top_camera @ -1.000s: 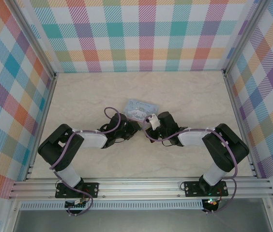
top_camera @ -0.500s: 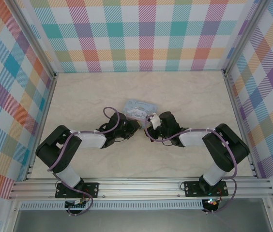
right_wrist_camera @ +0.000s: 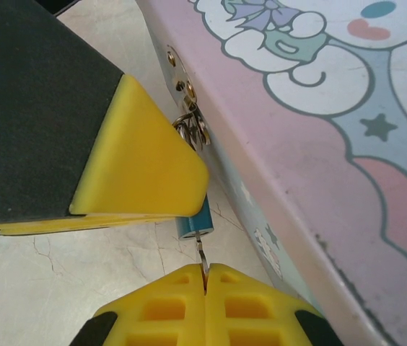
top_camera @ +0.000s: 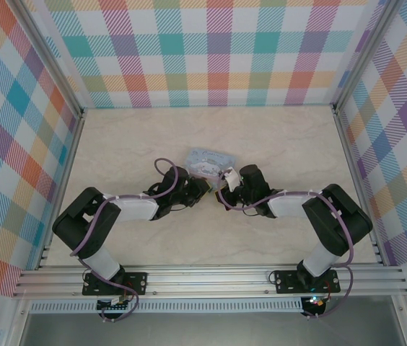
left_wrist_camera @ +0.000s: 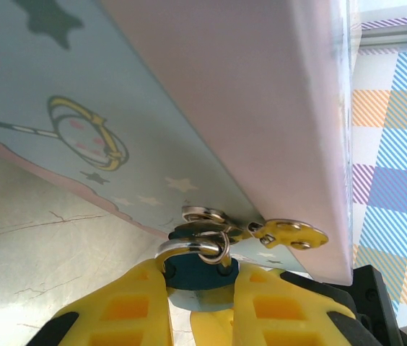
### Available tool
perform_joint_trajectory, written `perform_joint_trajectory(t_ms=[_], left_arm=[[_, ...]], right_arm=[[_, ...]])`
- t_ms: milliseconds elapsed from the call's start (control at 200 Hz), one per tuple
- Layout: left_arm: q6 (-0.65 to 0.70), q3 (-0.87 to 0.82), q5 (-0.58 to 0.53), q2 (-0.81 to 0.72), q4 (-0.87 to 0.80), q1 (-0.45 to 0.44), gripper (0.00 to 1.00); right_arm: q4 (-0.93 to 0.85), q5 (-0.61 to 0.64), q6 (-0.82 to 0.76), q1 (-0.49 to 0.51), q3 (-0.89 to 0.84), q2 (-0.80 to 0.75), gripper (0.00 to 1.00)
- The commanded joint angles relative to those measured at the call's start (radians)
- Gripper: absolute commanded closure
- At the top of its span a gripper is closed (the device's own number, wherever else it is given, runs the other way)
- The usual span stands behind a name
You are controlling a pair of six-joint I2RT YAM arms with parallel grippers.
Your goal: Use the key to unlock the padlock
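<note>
The tiny teal padlock [left_wrist_camera: 202, 272] hangs by its silvery shackle [left_wrist_camera: 186, 247] from the hasp of the pale blue cartoon tin [left_wrist_camera: 81, 86]. My left gripper [left_wrist_camera: 200, 280] is shut on the padlock's body, one yellow finger on each side. In the right wrist view the padlock [right_wrist_camera: 195, 218] pokes out under the left finger [right_wrist_camera: 142, 169]. My right gripper [right_wrist_camera: 205, 271] is shut on the thin key [right_wrist_camera: 203, 252], and the key's tip meets the padlock's bottom face. From above, the left gripper [top_camera: 203, 189] and right gripper [top_camera: 224, 184] meet at the tin's near edge.
The tin [top_camera: 208, 160] lies mid-table on the marble top [top_camera: 283, 137]. A small yellow-looking metal plate fixes the hasp to the tin. Plaid walls [top_camera: 203, 50] close off the back and both sides. Purple cables loop over both forearms.
Both grippers have edged slightly upwards, and the left arm's elbow has drifted a little left. Both grips are unchanged.
</note>
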Motion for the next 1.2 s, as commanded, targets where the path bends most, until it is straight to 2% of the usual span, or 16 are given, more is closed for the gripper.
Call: perform_joint_trajectory(t_ms=[0,130,345,490,600,740,865,990,1195], left_arm=[[0.013,0.029,0.1,0.002,0.008,-0.021,0.92],[0.01,0.034,0.093,0.013,0.017,-0.021,0.92],[-0.003,0.032,0.09,0.071,0.061,-0.019,0.89],[-0.003,0.02,0.064,0.087,0.087,-0.02,0.78],[0.017,0.011,0.035,0.058,0.069,-0.018,0.66],[0.013,-0.01,0.012,0.024,0.071,-0.009,0.38],[0.006,-0.068,-0.045,-0.054,0.09,0.007,0.24],[0.016,-0.112,-0.067,-0.152,0.038,0.038,0.19],[0.006,-0.18,-0.075,-0.253,0.046,0.053,0.2]], right_arm=[[0.154,-0.093,0.045,0.006,0.063,-0.021,0.98],[0.238,-0.084,0.129,0.007,0.041,-0.018,0.98],[0.145,-0.028,0.269,0.026,0.029,-0.055,0.98],[0.089,0.023,0.319,0.041,0.002,-0.042,0.99],[0.05,0.038,0.325,0.041,0.01,-0.047,0.99],[-0.008,0.03,0.32,0.041,0.037,-0.038,0.99],[-0.032,0.02,0.333,0.041,0.047,-0.036,0.99],[-0.074,0.013,0.368,0.042,0.059,-0.049,0.99],[-0.064,0.022,0.551,0.043,0.031,-0.073,0.99]])
